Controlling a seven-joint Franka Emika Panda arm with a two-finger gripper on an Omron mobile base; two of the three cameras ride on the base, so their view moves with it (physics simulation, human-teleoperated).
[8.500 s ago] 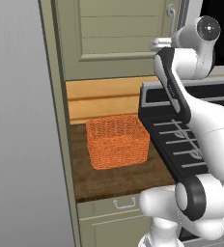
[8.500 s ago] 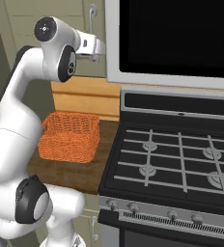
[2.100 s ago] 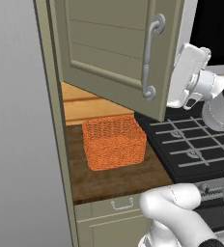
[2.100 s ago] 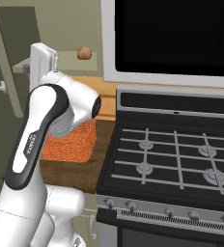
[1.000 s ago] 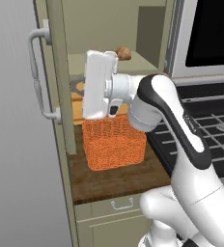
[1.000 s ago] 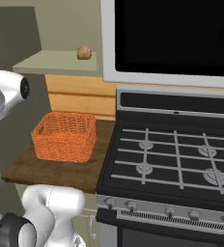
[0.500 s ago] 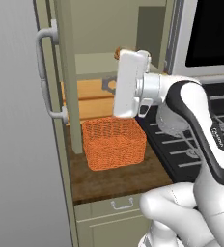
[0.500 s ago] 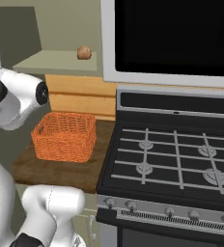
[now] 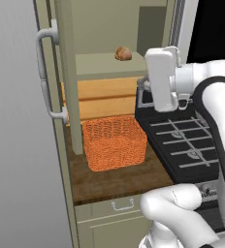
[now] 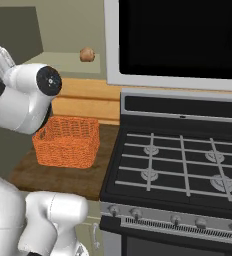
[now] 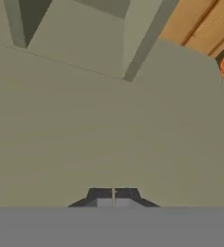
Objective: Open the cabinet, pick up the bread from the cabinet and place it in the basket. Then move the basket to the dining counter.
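At the far left of the left base view the cabinet (image 9: 66, 87) door stands swung wide, edge-on to the camera, its curved silver handle (image 9: 47, 77) facing outward; that leaves the shelf inside exposed for a reach. On that shelf sits the bread (image 9: 122, 53), a small brown lump alone near the shelf's back, which calls for a deeper reach. Below and slightly left of it the orange basket (image 9: 114, 142) rests on the dark wood countertop (image 9: 119, 179), right under the shelf, so a lifted loaf would have only a short way down. To the right lies the black stove (image 9: 182, 140), touching nothing of the task. The robot's hand hovers in front of the stove's back edge, level with the shelf. In the hand view the gripper (image 11: 113, 197) shows its two tips pressed together with nothing between them, facing a pale green surface, probably the open door's inner face. It would have to spread before taking the bread.
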